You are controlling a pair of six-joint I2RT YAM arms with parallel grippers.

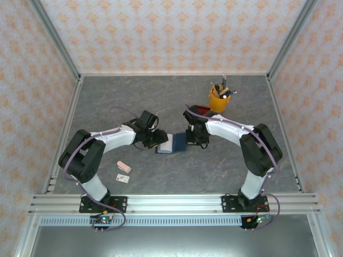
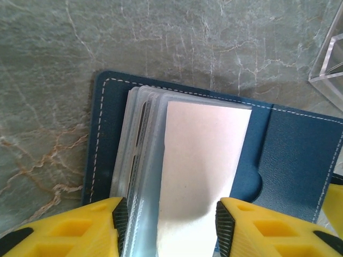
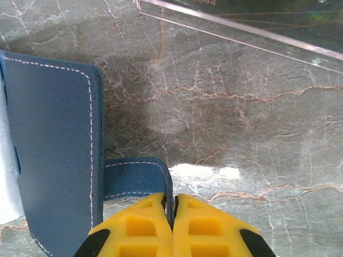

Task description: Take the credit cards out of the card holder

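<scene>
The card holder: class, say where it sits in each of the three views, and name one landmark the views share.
Top external: the card holder lies open at mid table.
Left wrist: it spans the centre and right, clear sleeves upward.
Right wrist: its blue cover runs down the left edge.
Shared landmark: the clear tray, top right in left wrist, along the top in right wrist.

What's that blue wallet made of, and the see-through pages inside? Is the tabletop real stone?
The card holder looks like navy leather or imitation: matte, fine-grained, white edge stitching. Its inner sleeves look like soft clear plastic, glossy and slightly milky. The table looks like veined grey marble, possibly only a printed laminate.
</scene>
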